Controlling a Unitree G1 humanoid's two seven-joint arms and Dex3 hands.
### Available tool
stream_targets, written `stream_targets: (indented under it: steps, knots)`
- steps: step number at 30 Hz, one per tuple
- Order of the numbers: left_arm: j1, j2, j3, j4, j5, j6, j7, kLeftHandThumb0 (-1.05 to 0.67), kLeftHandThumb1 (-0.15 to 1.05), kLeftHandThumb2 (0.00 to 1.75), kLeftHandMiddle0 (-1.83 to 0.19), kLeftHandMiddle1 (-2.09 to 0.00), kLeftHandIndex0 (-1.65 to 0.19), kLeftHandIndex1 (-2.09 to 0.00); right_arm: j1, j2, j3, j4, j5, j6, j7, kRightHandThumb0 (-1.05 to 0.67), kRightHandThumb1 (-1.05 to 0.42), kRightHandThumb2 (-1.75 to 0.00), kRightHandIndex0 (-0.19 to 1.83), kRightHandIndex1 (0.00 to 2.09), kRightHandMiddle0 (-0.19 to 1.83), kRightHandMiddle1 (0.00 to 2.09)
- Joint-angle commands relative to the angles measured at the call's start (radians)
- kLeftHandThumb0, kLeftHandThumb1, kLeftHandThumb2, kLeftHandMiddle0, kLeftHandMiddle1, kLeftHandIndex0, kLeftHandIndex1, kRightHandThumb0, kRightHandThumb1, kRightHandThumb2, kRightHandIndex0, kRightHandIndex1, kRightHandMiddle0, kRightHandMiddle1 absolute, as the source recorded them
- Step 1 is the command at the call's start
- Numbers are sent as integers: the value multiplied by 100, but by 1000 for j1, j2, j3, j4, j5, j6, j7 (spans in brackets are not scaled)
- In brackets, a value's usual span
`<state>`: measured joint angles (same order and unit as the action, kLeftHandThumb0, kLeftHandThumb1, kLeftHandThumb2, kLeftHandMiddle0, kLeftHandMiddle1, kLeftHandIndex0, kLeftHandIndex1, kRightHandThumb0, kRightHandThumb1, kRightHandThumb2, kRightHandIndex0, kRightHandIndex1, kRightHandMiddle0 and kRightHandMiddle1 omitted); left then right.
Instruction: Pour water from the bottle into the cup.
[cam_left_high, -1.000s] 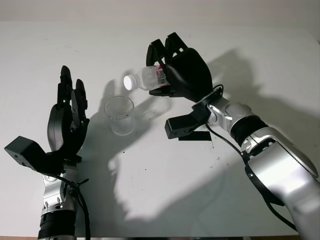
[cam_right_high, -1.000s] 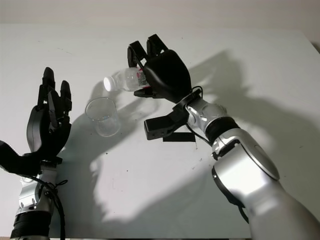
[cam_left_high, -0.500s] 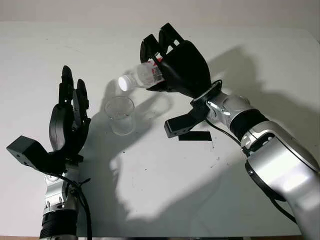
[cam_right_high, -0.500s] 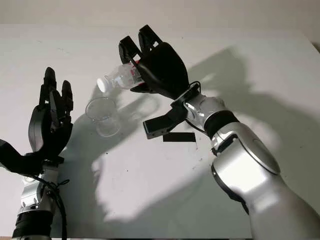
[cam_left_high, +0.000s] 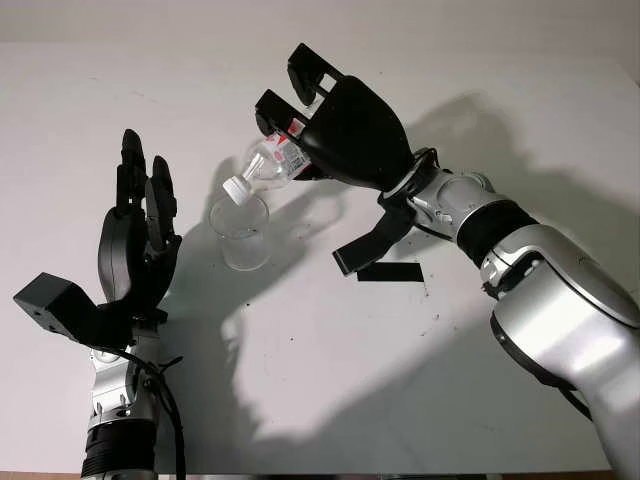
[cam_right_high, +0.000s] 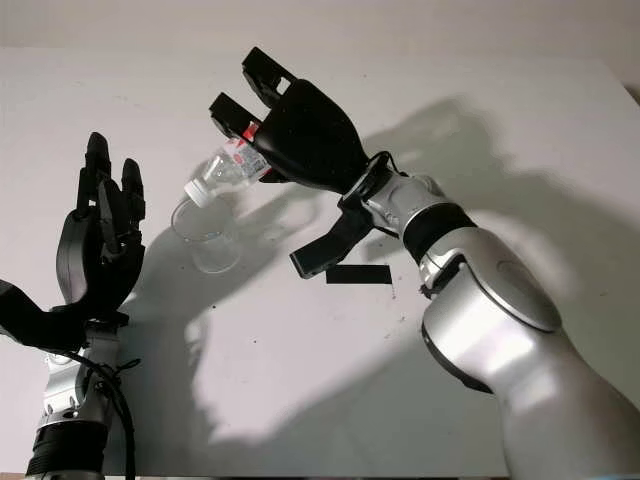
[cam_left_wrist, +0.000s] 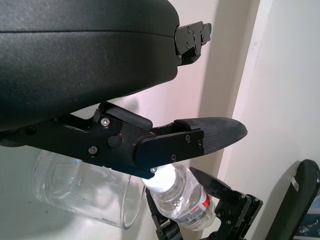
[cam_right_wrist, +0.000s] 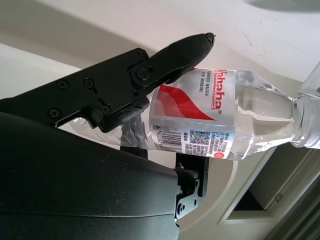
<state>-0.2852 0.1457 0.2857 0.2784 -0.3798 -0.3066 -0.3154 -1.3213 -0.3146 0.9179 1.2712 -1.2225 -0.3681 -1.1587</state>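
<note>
Black and raised upright, the left hand (cam_left_high: 140, 235) stands nearest the robot, open and holding nothing, just beside the cup (cam_left_high: 240, 231) but apart from it. The clear plastic cup stands upright on the white table (cam_left_high: 300, 380), between the left hand and the right arm; whether any water lies in it cannot be told. A black strip of tape (cam_left_high: 390, 271) lies on the table beneath the right forearm. Farther out and above the cup, the right hand (cam_left_high: 335, 125) has its fingers (cam_right_wrist: 165, 55) wrapped around the bottle (cam_left_high: 268, 168), gripping it at the red-and-white label. The clear bottle is tipped neck-down, its white cap (cam_left_high: 233, 188) on and poised right over the cup's rim. Water shows inside the bottle in the right wrist view, pooled toward the neck.
</note>
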Motion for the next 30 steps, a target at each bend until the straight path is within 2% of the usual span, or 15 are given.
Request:
stream_targets:
  steps: [1, 5, 11, 14, 16, 19, 22, 25, 29, 30]
  knots:
    - [22, -23, -4, 25, -3, -9, -5, -72, 105, 57, 19, 0, 19, 0, -45, -13, 20, 2, -21, 21, -23, -44, -96, -5, 116, 209, 49, 163]
    - [19, -26, -1, 33, -8, -14, -11, -72, 105, 57, 19, 0, 19, 0, -58, -11, 47, 7, -48, 55, -57, -47, -97, -5, 119, 209, 52, 168]
    - [17, -29, -3, 36, 2, -19, -5, -72, 105, 57, 19, 0, 19, 0, -68, -7, 58, 4, -49, 52, -85, -50, -95, -5, 114, 209, 48, 141]
    - [18, -28, -3, 38, 5, -21, -6, -72, 105, 58, 19, 0, 19, 0, -67, -6, 52, 3, -40, 45, -90, -49, -94, -5, 113, 209, 50, 138]
    - [17, -27, -2, 40, 3, -23, -8, -72, 105, 58, 19, 0, 19, 0, -66, -4, 45, 3, -32, 43, -90, -49, -95, -5, 113, 209, 52, 143]
    - [17, -28, 0, 41, -1, -20, -8, -72, 105, 57, 19, 0, 19, 0, -61, -5, 35, 4, -15, 36, -78, -47, -96, -6, 114, 209, 55, 168]
    - [15, -28, 2, 43, -4, -19, -10, -72, 105, 56, 19, 0, 19, 0, -58, -6, 27, 4, 5, 21, -68, -45, -96, -5, 114, 209, 57, 180]
    - [11, -25, 5, 51, -7, -22, -17, -71, 105, 57, 19, 0, 19, 0, -49, -7, -1, 4, 47, -25, -51, -45, -95, -5, 113, 209, 55, 186]
    - [9, -18, 8, 56, -2, -24, -22, -72, 105, 57, 19, 0, 19, 0, -29, -4, -55, 4, 118, -70, -30, -48, -96, -6, 112, 209, 47, 173]
    - [9, -17, 9, 53, -3, -21, -20, -72, 105, 58, 19, 0, 19, 0, -25, -5, -61, 4, 127, -77, -26, -47, -97, -6, 112, 209, 53, 184]
